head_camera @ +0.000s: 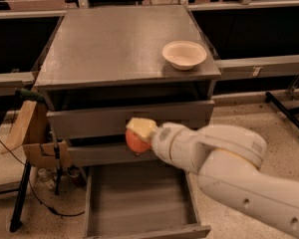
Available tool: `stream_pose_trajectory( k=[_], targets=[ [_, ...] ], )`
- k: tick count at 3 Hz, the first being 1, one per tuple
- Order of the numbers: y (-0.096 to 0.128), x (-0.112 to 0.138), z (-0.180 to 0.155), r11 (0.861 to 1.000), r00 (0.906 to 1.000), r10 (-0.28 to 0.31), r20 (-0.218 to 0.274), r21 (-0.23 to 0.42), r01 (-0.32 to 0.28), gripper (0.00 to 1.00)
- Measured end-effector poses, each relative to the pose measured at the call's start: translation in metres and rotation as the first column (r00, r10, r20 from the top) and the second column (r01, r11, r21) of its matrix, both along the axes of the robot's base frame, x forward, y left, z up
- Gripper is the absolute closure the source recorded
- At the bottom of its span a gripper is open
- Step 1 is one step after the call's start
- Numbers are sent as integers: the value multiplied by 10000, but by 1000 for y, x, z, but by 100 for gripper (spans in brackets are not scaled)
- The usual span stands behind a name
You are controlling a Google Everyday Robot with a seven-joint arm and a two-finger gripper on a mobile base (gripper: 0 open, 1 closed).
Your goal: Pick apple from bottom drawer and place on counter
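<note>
- A smooth white robot arm reaches in from the lower right. Its gripper [139, 135] pinches the apple [135, 144], with a pale yellow finger [141, 127] on top.
- The round red-orange apple hangs in front of the middle drawer [99, 154], above the open bottom drawer [139, 200], a flat grey tray with low walls.
- The matte grey counter [109, 44] holds a cream bowl [184, 55] near its right edge; broad flat surface lies to the bowl's left.

Hand [140, 136] with apple [136, 143] below counter [109, 44], bowl [184, 55] right
</note>
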State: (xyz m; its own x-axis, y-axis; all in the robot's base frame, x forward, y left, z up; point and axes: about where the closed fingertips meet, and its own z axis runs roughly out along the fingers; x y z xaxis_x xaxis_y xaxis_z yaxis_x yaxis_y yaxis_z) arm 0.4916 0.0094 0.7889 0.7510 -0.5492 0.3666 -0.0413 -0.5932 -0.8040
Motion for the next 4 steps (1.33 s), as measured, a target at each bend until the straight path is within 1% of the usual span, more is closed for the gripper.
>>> stream_pose_trajectory(
  k=[1, 2, 3, 4],
  targets=[
    [45, 37, 64, 9982, 9927, 596, 1052, -160, -582, 100],
    [71, 90, 122, 9987, 9836, 490, 1736, -188, -465, 100],
    [74, 102, 165, 9989, 9750, 279, 2205, 316, -358, 100],
    [74, 102, 165, 9989, 9750, 277, 2206, 316, -355, 100]
  ],
)
